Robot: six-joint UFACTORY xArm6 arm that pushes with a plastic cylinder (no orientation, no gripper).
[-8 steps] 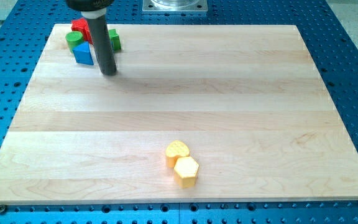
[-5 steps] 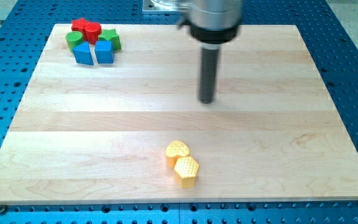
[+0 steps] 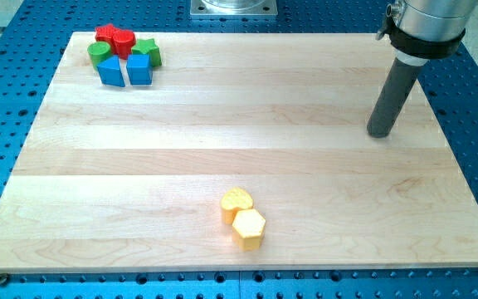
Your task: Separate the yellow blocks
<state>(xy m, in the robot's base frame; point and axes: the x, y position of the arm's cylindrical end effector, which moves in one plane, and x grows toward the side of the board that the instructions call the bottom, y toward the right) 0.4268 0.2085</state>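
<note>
my tip (image 3: 379,134) is resting on the desk (image 3: 222,124) at the right side, toward the far edge, well apart from every block. there are no fingers on this rod, so nothing is pinching or spreading. the yellow heart block (image 3: 236,202) and the yellow hexagon block (image 3: 248,227) are sitting near the front edge around the middle, touching each other, the hexagon nearer and slightly right. in the far left corner a cluster is huddling: two red blocks (image 3: 114,37), two green blocks (image 3: 99,53) and two blue blocks (image 3: 112,72).
</note>
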